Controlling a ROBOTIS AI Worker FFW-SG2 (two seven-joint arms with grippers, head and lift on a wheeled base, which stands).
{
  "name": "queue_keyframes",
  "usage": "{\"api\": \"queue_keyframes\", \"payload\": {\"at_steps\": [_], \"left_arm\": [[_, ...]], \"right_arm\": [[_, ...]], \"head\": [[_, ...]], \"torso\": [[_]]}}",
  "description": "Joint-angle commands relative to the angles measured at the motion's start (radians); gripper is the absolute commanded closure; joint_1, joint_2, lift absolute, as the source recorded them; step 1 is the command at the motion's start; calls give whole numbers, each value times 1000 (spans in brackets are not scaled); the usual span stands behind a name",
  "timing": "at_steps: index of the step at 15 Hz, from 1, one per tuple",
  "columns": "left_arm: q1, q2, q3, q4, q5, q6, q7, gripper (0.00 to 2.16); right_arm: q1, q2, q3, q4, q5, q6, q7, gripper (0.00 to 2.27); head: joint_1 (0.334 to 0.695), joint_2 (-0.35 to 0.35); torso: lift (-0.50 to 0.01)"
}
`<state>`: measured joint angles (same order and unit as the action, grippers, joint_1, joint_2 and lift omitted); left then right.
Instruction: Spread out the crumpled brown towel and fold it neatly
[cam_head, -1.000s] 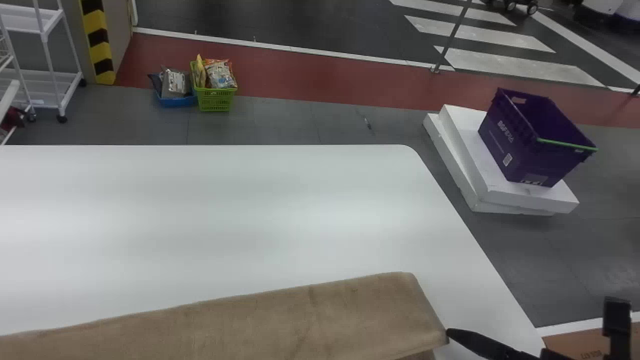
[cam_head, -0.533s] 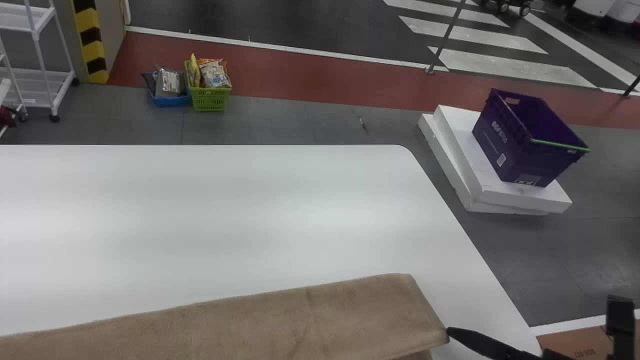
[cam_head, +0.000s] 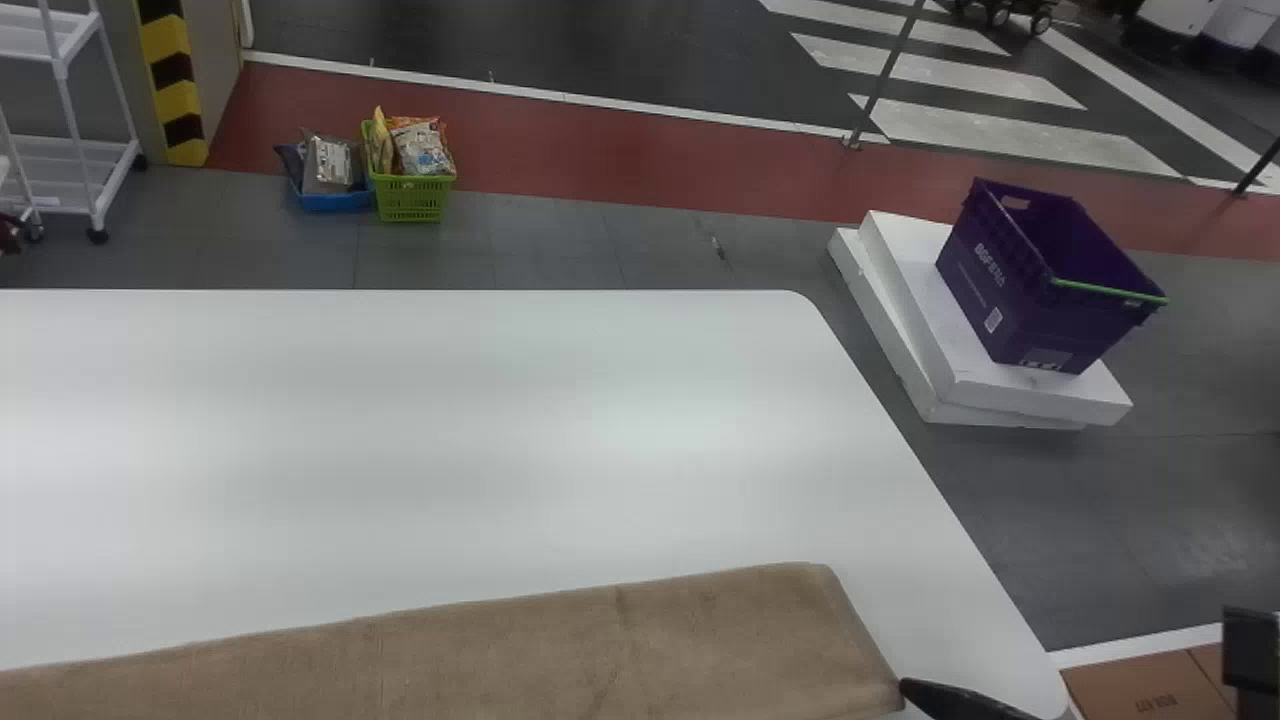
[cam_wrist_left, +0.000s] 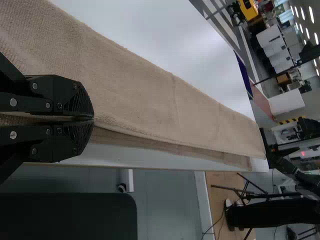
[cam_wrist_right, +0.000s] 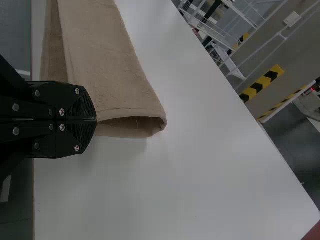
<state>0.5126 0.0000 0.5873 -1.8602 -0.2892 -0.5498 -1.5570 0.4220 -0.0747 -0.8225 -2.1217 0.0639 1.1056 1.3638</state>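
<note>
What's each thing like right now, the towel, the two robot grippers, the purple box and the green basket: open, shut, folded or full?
Towel: folded over, its layers gaping at one end
Left gripper: shut on the towel
Right gripper: shut on the towel
Purple box: open on top
Green basket: full of packets
</note>
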Motion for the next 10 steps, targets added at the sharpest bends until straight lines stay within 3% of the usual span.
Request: {"api": "queue_keyframes", "payload": {"at_steps": [1,5,10], "left_arm": [[-2,-3,-1,4,-2,0,0,1058],[-5,-3,-3,7,-5,0,0,1058],[-5,-3,-3,10,-5,0,-5,1045]], "right_arm": [[17,7,13,0,25,-79,3,1322],[17,7,10,-6,7,-79,3,1322],[34,35,-1,-69,-18,-75,3,1322]], "head": [[695,-338],[695,-340],[695,-328]], "torso": [[-128],[-128],[-128]]}}
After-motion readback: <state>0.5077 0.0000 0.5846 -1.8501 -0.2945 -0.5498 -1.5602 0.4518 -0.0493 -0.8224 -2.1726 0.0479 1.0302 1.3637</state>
